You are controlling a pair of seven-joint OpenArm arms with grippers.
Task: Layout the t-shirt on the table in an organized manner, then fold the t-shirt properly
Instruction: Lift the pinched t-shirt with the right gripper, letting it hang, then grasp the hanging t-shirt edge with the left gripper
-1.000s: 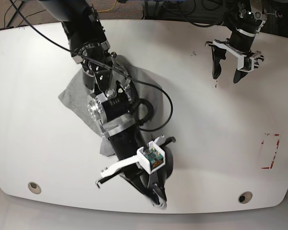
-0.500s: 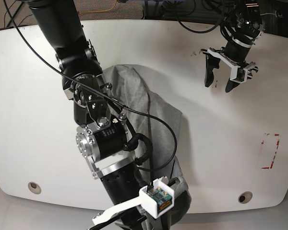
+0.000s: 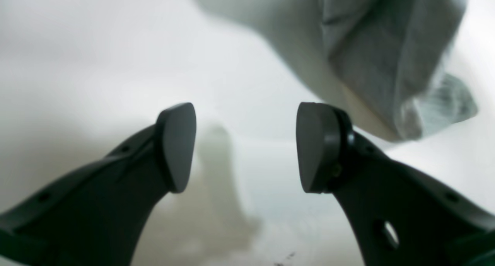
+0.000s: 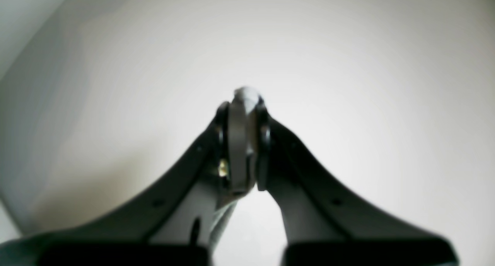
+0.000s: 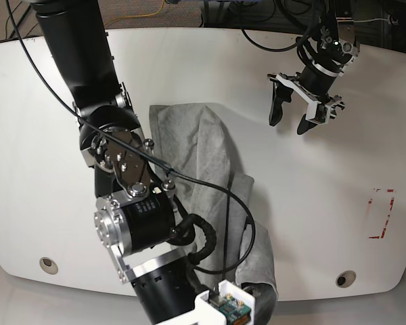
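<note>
The heather-grey t-shirt (image 5: 210, 162) lies crumpled in a long band on the white table (image 5: 325, 203), running from mid-table to the near edge. In the right wrist view my right gripper (image 4: 245, 142) is shut, with a pale bit of t-shirt (image 4: 245, 92) pinched between its pads. The base view cuts its fingers off at the bottom edge. My left gripper (image 5: 291, 116) hangs open over bare table at the far right, apart from the shirt. In the left wrist view my left gripper (image 3: 245, 146) holds nothing, and a t-shirt (image 3: 386, 45) fold lies beyond it at the upper right.
The right arm's thick black body (image 5: 132, 223) covers the shirt's left side. Two round grommet holes (image 5: 48, 265) (image 5: 345, 279) sit near the front edge. A red-lined rectangular mark (image 5: 381, 213) is at the right. Cables hang behind the far edge.
The right arm has drawn back towards the near edge, pulling the shirt out into a longer band. The open left gripper has moved left, closer to the shirt.
</note>
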